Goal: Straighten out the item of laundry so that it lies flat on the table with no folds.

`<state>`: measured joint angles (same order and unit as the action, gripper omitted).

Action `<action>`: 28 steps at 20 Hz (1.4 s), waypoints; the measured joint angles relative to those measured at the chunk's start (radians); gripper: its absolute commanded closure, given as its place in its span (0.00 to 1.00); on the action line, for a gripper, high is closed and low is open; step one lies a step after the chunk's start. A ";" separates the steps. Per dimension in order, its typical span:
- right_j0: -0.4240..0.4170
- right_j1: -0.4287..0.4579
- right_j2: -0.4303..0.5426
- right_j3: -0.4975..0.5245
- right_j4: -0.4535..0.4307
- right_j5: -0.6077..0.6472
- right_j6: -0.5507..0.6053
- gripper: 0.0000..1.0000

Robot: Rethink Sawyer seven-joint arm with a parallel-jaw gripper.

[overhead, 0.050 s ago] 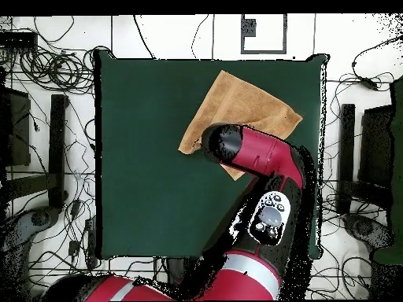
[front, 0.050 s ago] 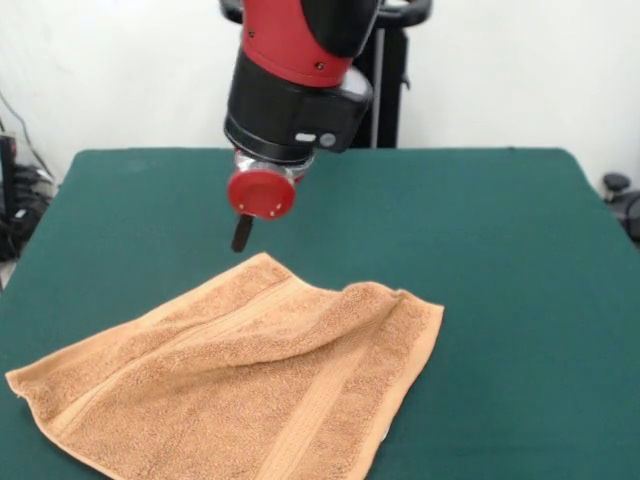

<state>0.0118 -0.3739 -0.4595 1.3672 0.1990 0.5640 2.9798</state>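
The item of laundry (front, 0.050 s ago: 250, 390), an orange-tan terry towel with woven bands, lies on the green table (front, 0.050 s ago: 490, 230) at the near left. It is mostly spread out, with a raised crease running toward its right corner. Its near edge runs off the bottom of the front view. My gripper (front, 0.050 s ago: 242, 235) hangs just above the towel's far corner, apart from the cloth. In the overhead view the towel (overhead, 0.050 s ago: 248, 102) lies by the table's (overhead, 0.050 s ago: 142, 157) top edge. There the arm's red and black head (overhead, 0.050 s ago: 224, 145) covers part of the towel and hides the gripper.
Green table surface stretches right of the towel in the front view and left of it in the overhead view. Cables (overhead, 0.050 s ago: 47, 71) and dark stands (overhead, 0.050 s ago: 57, 141) lie on the floor around the table.
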 measured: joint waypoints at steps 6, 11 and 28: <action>-0.078 -0.014 0.055 0.062 0.090 -0.132 0.000 1.00; -0.183 -0.030 0.130 0.125 0.159 -0.163 0.000 1.00; -0.310 -0.052 0.316 0.255 0.274 -0.164 0.000 1.00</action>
<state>-0.2980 -0.4264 -0.1434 1.6224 0.4728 0.4003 2.9802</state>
